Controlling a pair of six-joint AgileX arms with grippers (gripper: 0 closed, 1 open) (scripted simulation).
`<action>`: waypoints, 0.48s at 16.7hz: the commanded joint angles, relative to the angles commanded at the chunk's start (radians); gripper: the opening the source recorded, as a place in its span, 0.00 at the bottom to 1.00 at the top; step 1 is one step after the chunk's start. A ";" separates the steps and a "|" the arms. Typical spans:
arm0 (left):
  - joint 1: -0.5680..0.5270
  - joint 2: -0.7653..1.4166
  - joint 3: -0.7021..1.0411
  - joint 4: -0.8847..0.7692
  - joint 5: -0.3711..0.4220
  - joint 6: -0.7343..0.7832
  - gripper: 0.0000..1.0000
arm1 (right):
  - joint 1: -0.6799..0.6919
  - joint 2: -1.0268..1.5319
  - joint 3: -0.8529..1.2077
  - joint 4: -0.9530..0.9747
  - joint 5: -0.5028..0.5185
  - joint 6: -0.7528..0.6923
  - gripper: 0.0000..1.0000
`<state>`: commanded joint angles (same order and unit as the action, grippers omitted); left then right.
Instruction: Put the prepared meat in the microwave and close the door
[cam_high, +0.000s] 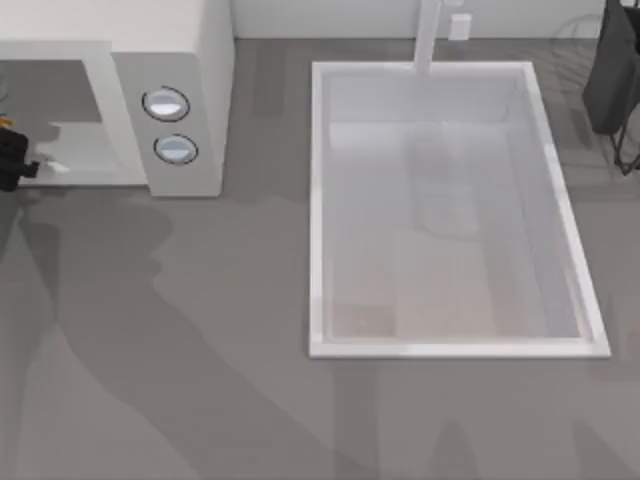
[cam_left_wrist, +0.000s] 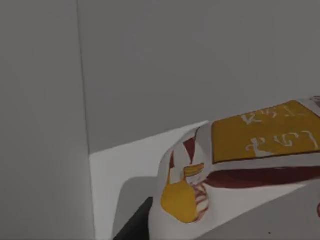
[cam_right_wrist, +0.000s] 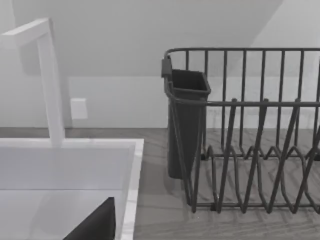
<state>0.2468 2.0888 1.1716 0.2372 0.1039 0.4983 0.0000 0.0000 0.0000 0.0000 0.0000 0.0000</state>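
Left gripper (cam_high: 12, 160) at boxy off-white microwave (cam_high: 185, 60) opening; finger state unclear. Packaged prepared meat (cam_left_wrist: 240, 175) just beside fingers.

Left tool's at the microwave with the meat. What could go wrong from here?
1. The left tool sits at the microwave opening, near its frame; pulling back could clip it.
2. In the left wrist view the prepared meat lies close to the cavity wall; I cannot tell if it is released, so a retreat might drag it out.
The right arm is parked by the dish rack.
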 joint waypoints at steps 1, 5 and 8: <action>-0.003 0.009 -0.037 0.108 0.017 -0.054 0.00 | 0.000 0.000 0.000 0.000 0.000 0.000 1.00; -0.016 0.022 -0.182 0.440 0.083 -0.254 0.00 | 0.000 0.000 0.000 0.000 0.000 0.000 1.00; -0.025 0.017 -0.263 0.579 0.122 -0.362 0.00 | 0.000 0.000 0.000 0.000 0.000 0.000 1.00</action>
<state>0.2217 2.1055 0.9091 0.8164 0.2259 0.1367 0.0000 0.0000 0.0000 0.0000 0.0000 0.0000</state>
